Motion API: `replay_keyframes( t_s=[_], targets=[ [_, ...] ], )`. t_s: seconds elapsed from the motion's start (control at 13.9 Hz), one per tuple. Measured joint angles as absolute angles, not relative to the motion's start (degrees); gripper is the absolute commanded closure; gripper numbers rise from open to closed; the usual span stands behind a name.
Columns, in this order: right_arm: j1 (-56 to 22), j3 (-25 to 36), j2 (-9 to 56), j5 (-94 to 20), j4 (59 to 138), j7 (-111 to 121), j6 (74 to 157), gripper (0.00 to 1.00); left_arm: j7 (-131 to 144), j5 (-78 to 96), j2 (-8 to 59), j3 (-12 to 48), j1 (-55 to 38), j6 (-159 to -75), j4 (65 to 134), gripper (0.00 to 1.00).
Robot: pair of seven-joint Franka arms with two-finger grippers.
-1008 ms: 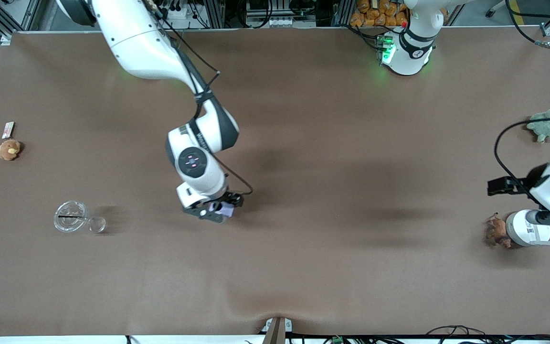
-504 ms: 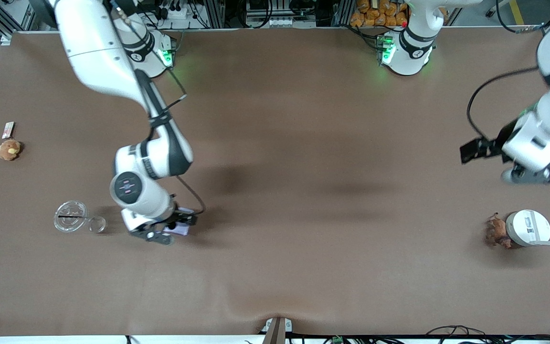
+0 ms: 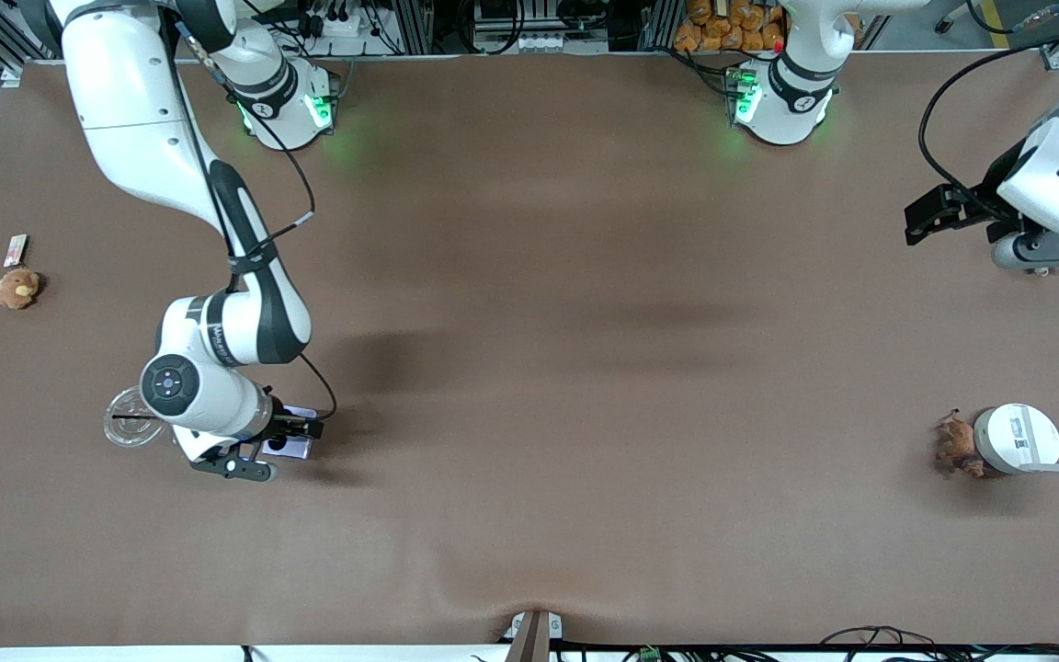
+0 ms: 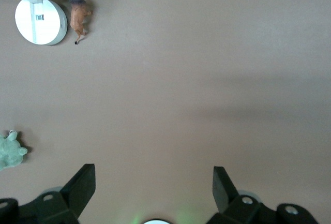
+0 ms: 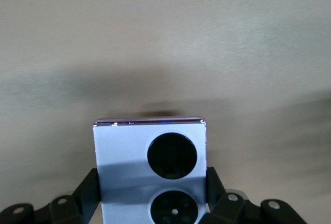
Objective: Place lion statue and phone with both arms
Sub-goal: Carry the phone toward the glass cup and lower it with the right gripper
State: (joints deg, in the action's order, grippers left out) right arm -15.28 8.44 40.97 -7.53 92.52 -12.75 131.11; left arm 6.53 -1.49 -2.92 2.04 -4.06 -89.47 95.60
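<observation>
The phone (image 3: 296, 446) is pale lavender with two black camera circles. My right gripper (image 3: 265, 450) is shut on the phone, low over the table beside a clear lid. In the right wrist view the phone (image 5: 129, 151) sits between the fingers of my right gripper (image 5: 151, 180). The lion statue (image 3: 955, 444), tiny and reddish-brown, lies on the table against a round white device (image 3: 1017, 439) at the left arm's end. My left gripper (image 3: 1049, 250) is open and empty, high over the table. The left wrist view shows that gripper (image 4: 153, 175) open, with the lion statue (image 4: 79, 14) well away from it.
A clear lid (image 3: 125, 425) and small cup are partly hidden under the right arm. A brown plush (image 3: 17, 288) and a small packet (image 3: 15, 248) lie at the right arm's end. A green plush turtle (image 4: 10, 150) lies near the left gripper. The white device (image 4: 40, 20) has a stiff white arm.
The right arm has carried the phone toward its own end of the table, up to the clear lid. The left arm has drawn away from the lion statue toward the robots' bases.
</observation>
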Motion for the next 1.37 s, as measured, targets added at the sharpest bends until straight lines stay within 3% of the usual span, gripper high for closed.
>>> replay_keyframes(
  t_s=[0.94,1.08,1.15,1.22,1.37],
  targets=[
    [-12.18,8.37,43.79,-11.20,92.71,-2.44,131.95,1.00,6.50,-1.44,-3.82,3.40,-3.03,-83.76,91.58,0.00],
    [-11.87,8.37,43.80,-11.22,92.71,-1.81,131.90,0.64,6.50,-0.34,-3.83,3.38,-2.81,-83.69,91.17,0.00],
    [-11.68,8.37,43.80,-11.23,92.71,-1.29,131.90,0.40,6.50,0.01,-3.83,3.37,-2.62,-83.46,90.83,0.00],
    [-11.52,8.37,43.80,-11.24,92.72,-0.82,131.90,0.03,6.50,0.13,-3.83,3.35,-2.37,-83.13,90.55,0.00],
    [-11.42,8.37,43.80,-11.25,92.75,-0.57,131.89,0.00,6.50,0.17,-3.83,3.35,-2.10,-83.04,90.21,0.00]
  ],
)
